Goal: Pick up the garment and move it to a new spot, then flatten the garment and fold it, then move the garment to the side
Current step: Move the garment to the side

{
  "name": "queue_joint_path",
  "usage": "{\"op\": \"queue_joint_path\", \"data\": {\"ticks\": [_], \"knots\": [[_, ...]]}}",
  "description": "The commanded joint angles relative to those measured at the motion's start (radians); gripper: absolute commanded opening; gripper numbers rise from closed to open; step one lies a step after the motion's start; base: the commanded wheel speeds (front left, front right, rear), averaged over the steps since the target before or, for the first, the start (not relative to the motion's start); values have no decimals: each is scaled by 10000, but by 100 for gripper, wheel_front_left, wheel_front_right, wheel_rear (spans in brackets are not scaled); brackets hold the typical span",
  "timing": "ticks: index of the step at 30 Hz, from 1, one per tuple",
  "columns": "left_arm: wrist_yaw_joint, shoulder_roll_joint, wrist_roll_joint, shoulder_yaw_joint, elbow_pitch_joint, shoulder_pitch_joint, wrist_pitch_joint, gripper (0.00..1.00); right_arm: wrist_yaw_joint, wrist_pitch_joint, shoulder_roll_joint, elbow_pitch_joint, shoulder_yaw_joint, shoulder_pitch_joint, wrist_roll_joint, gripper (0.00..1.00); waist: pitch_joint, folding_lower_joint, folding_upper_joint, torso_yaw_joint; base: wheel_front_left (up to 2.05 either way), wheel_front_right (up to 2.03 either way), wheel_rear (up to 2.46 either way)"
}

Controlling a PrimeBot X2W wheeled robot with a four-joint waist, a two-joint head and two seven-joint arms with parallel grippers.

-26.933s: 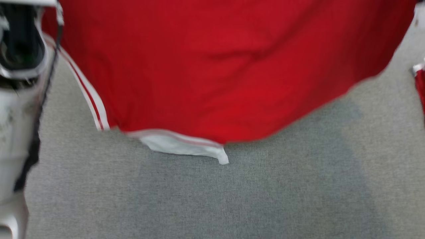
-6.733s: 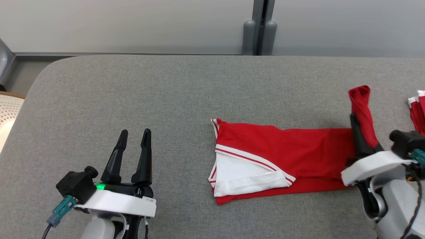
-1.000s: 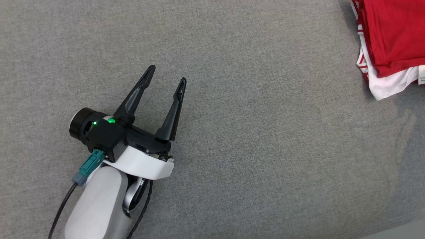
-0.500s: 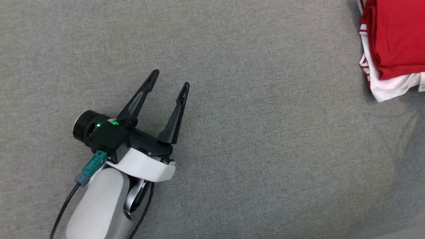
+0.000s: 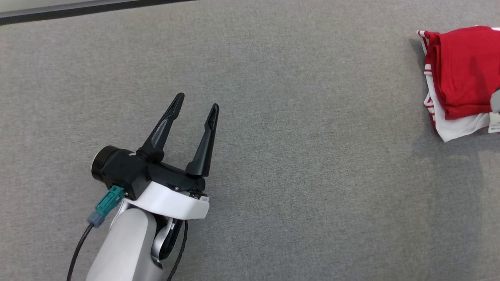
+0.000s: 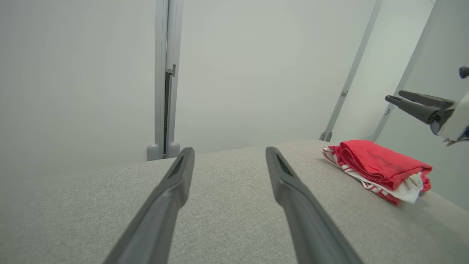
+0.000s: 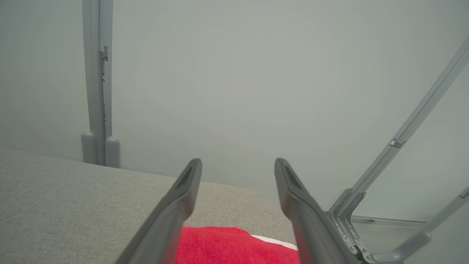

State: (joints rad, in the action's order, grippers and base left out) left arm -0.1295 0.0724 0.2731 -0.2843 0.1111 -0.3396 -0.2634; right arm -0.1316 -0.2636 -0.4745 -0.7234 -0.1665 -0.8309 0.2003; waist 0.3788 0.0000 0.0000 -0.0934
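The garment is a red piece with white trim, folded into a small stack at the table's far right. It also shows in the left wrist view. My left gripper hovers over bare table well to the garment's left, open and empty, as its own view confirms. My right gripper hangs in the air above the garment, apart from it. In its own view the right gripper stands open with nothing between its fingers, and the garment's red cloth lies below them.
The grey fabric table stretches wide between the left gripper and the garment. Its back edge runs along the top left, before a pale wall with a vertical post. Slanted metal struts stand beyond the table's right end.
The head camera has tilted, bringing the table's back edge into sight. The folded garment lies as before. Several seconds ago it lay spread mid-table with its end in my right gripper.
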Motion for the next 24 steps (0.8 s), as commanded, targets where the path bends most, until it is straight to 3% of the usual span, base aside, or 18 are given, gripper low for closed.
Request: {"op": "queue_joint_path", "data": {"ticks": [1,13,24], "knots": [[-20,-4,19,126,5,156,-14,100,19,-3,68,373,-41,363,84,100,-461,0,0,405,0,0,0],[-20,-195,-167,1236,21,1090,-14,100,17,-5,1814,3755,722,3433,4,100,-1671,0,0,1472,0,0,0],[355,-196,117,1645,33,2135,-13,100,13,-6,3640,5239,1446,6035,-945,100,-2502,0,0,1914,0,0,0]]}}
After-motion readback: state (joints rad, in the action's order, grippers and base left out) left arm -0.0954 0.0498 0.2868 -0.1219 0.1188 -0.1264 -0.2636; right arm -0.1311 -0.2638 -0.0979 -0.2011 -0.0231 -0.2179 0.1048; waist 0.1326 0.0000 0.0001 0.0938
